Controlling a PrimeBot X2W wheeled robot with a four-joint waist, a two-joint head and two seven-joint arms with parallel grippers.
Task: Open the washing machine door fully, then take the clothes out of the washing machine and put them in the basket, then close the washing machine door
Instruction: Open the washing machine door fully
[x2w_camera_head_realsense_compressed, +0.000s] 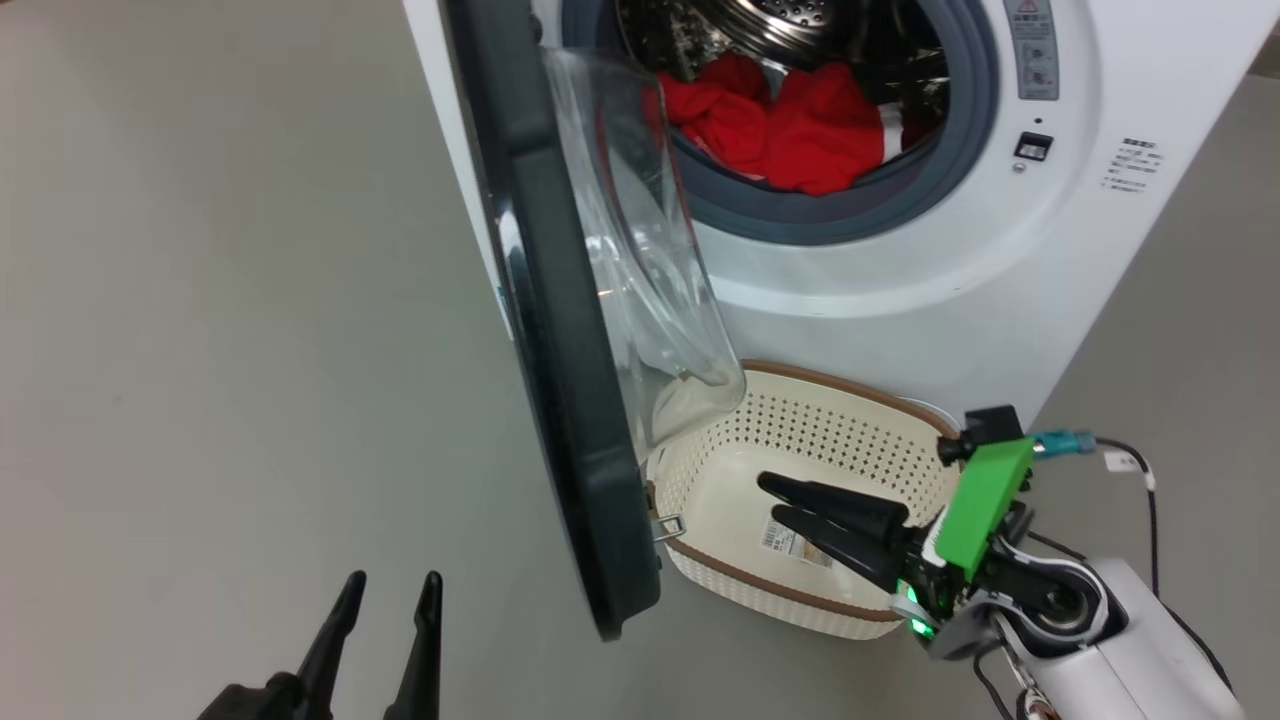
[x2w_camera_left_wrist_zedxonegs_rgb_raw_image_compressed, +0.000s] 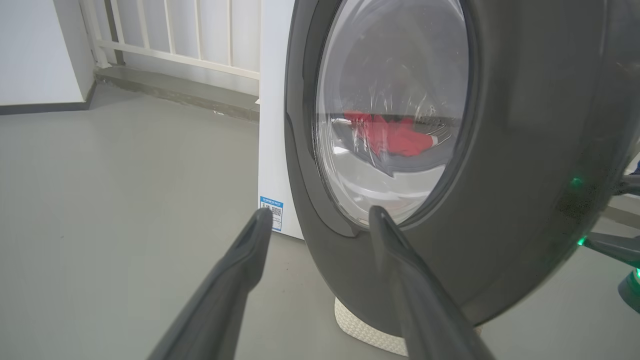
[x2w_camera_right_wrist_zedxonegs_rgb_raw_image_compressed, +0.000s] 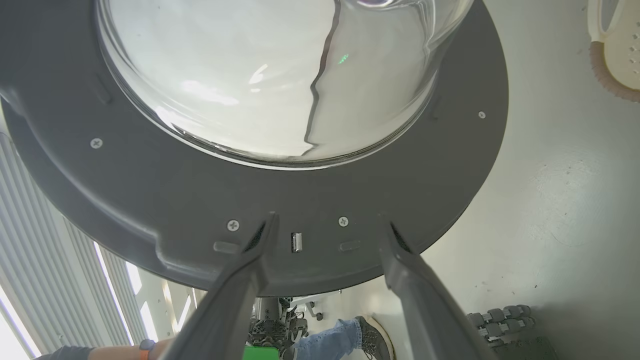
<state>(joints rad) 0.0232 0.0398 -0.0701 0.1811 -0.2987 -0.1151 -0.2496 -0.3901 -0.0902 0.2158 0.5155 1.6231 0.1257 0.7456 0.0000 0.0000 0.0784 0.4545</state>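
Jaws of left gripper (x2w_camera_head_realsense_compressed: 395, 578) and right gripper (x2w_camera_head_realsense_compressed: 772, 499) spread wide, empty; clothes (x2w_camera_head_realsense_compressed: 800, 130) lie inside washing machine (x2w_camera_head_realsense_compressed: 900, 300)

Clothes (x2w_camera_head_realsense_compressed: 790, 125) in the washing machine (x2w_camera_head_realsense_compressed: 900, 290); basket (x2w_camera_head_realsense_compressed: 800, 420) before it, seemingly partly under the door (x2w_camera_head_realsense_compressed: 560, 380).

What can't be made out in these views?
- Head view: number of red fabric clothes; the steel drum is cut off by the picture's top edge.
- Head view: left end of the cream perforated plastic basket, hidden behind the black-rimmed round glass door.
- Head view: basket sticker text, too small.
- Right wrist view: whether the right gripper touches the door.
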